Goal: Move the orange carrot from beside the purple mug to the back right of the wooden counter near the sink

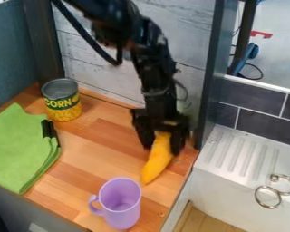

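My gripper (163,141), parted to fruit width, clamps the upper end of a yellow banana (157,160), probably light and slippery, best grasped mid-length.

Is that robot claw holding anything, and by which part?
Yes: the gripper holds the yellow, banana-like thing by its upper end, between its fingers.

The mug (123,213) stands before the banana (157,158), the cloth (20,147) left of both.

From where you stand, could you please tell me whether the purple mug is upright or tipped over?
The purple mug is upright: its open rim faces up and its base is down on the wooden counter.
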{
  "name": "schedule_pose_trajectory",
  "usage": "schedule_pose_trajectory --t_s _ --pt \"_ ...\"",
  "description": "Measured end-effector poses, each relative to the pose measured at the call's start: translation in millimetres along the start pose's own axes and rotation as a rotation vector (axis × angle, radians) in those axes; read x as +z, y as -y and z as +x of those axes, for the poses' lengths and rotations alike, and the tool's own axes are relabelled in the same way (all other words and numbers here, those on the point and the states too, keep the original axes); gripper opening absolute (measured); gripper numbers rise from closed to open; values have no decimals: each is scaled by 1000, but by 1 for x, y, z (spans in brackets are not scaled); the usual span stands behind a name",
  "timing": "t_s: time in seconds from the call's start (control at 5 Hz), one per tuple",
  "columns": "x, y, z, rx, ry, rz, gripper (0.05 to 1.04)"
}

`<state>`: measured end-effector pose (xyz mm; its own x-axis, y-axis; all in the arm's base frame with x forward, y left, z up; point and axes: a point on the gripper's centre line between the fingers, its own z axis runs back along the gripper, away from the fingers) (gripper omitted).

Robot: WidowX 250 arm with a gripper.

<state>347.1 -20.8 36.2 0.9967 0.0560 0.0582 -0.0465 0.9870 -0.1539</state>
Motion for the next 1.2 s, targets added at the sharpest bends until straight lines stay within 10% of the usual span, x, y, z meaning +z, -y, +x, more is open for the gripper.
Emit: schedule_pose_trajectory --t_s 0.4,0.8,1.2 --pt "98 -23 -51 1 -7 85 996" --pt "113 -68 -78 -162 -115 358 996" --pt "118 -104 -108 -111 -175 254 996"
